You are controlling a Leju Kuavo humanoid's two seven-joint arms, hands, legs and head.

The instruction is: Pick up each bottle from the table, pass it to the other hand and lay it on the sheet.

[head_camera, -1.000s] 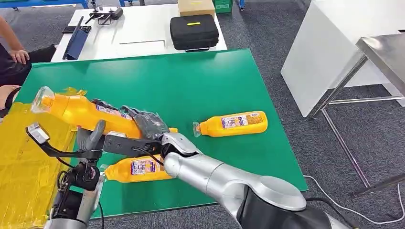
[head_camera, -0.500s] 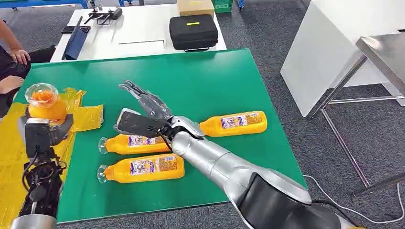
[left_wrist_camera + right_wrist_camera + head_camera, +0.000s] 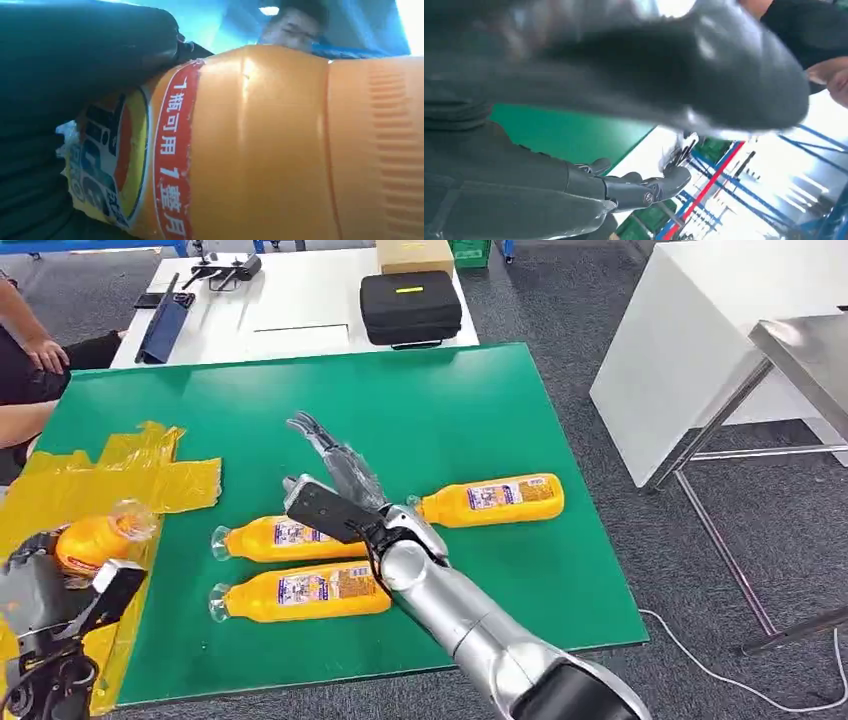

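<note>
Lowered since a moment ago, your left hand [image 3: 70,585] grips the orange plastic bottle [image 3: 95,540] low over the crinkled yellow sheet [image 3: 150,475], neck pointing toward the green table [image 3: 440,400], while your right hand [image 3: 335,475] hovers spread and empty above the remaining bottles.

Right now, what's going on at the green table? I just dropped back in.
The left hand holds an orange bottle low over the yellow sheet, not yet laid flat. The right hand is open, fingers spread, above the green table near three more bottles lying on their sides: one off to the right and two side by side nearer the sheet. A person's arm rests by the table's far left corner.
</note>
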